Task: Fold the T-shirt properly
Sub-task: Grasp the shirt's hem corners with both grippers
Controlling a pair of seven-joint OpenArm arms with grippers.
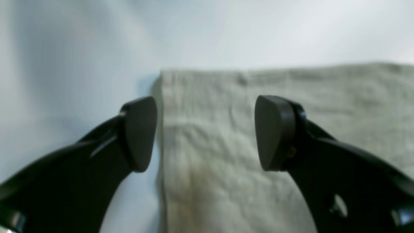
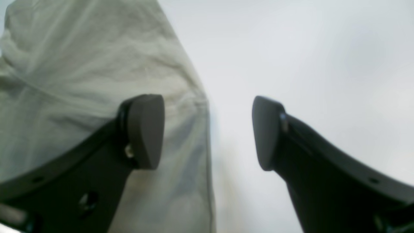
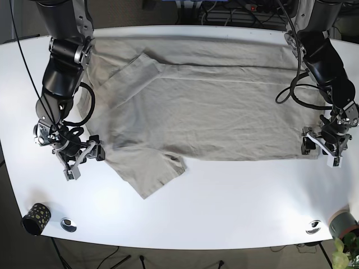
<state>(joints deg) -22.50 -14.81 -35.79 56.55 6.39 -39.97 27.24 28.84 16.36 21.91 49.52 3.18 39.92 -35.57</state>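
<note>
One pale grey-green cotton T-shirt (image 3: 207,106) lies spread flat over the far and middle part of the white rectangular table (image 3: 224,207), with its long body running from side to side and many soft wrinkles in the cloth. One short sleeve (image 3: 132,73) is folded inward on the body near the far edge, and the other sleeve (image 3: 148,171) sticks out toward the near edge of the table. The right black two-finger gripper (image 3: 78,154), seen on the left of the base view, hangs low at the shirt's end; in the right wrist view its jaws stand wide apart, one finger (image 2: 144,131) over the cloth and the other over bare table, so they straddle the fabric's edge and hold nothing. The left black two-finger gripper (image 3: 324,147), on the right of the base view, is low at the opposite end of the shirt; in the left wrist view its jaws are also spread wide and empty, one finger (image 1: 275,132) above the cloth and the other (image 1: 139,132) above the white surface, just beside the straight hem. Both arms bend down from the far corners, with black cables looping along them. Near the front edge stand a small dark speckled cup (image 3: 35,217) and two round metal fittings (image 3: 68,224) (image 3: 313,226).
</note>
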